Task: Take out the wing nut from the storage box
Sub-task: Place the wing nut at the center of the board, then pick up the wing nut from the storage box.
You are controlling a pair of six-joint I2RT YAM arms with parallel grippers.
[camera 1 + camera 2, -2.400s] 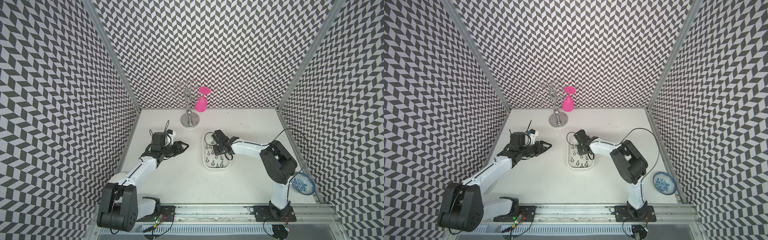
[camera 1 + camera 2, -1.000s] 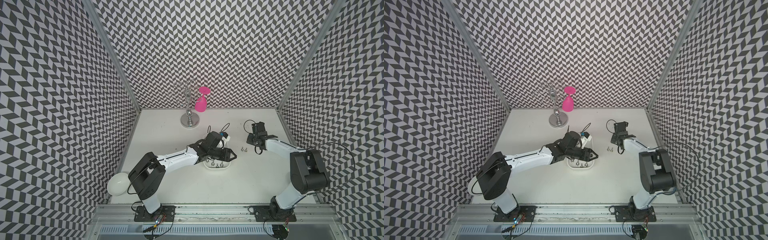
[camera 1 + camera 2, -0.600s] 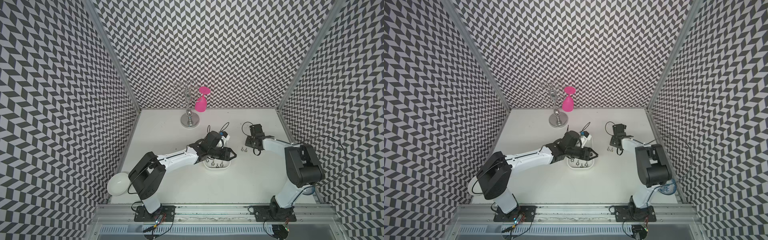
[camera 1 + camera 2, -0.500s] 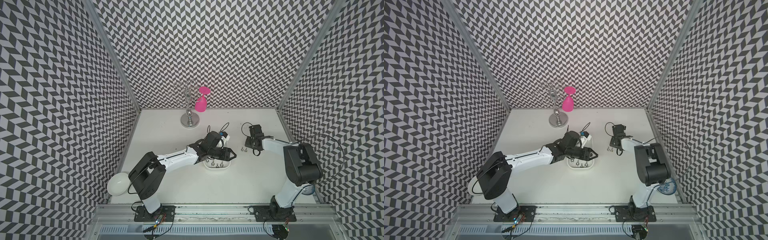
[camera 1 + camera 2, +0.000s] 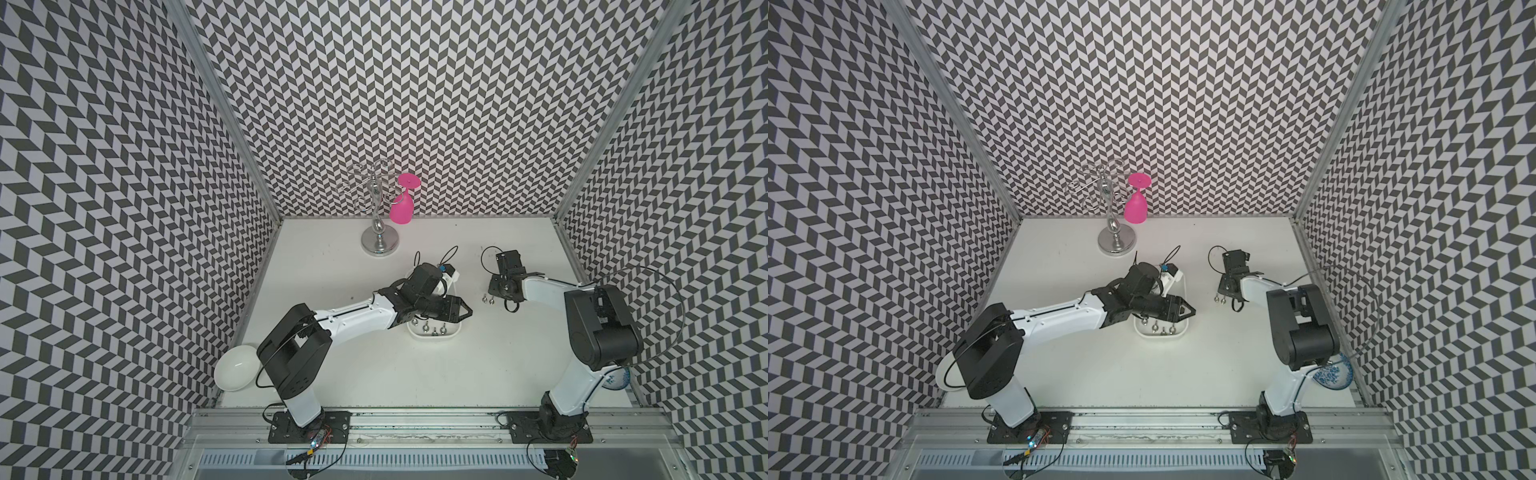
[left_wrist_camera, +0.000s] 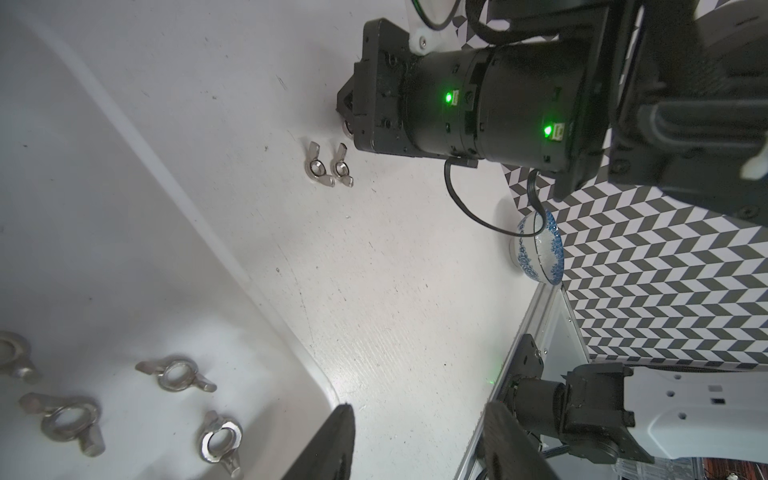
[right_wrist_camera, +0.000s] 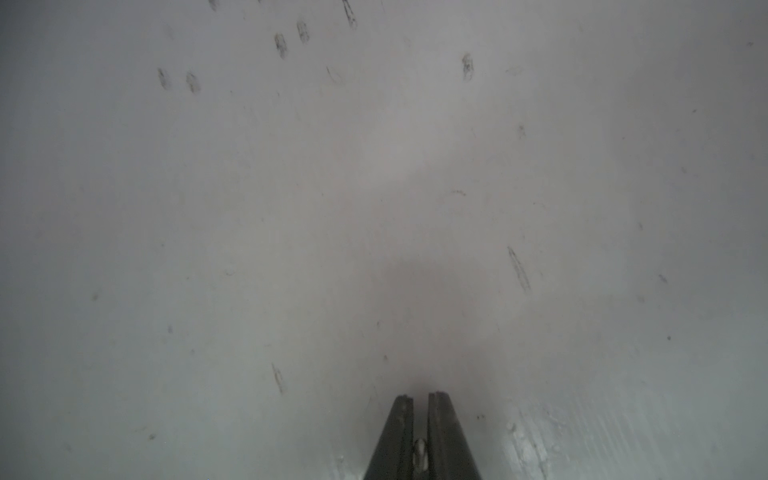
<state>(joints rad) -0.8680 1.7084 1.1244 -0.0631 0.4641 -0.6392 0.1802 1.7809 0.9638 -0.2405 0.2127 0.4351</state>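
Plainly, the right end effector (image 5: pixel 500 289) pointed down at a slant at the tabletop (image 5: pixel 374 374), to the right of the storage box (image 5: pixel 434 336) and apart from it. Its jaws stood almost together with a small silver wing nut (image 7: pixel 419 453) pinched between them, low against the surface. Two loose wing nuts (image 6: pixel 316 167) lay side by side on the tabletop just beside it, outside the box. The left end effector (image 5: pixel 468 311) hovered over the box's right edge, jaws parted and empty. Several more wing nuts (image 6: pixel 174 374) lay flat inside the box, at the end nearest the arm bases.
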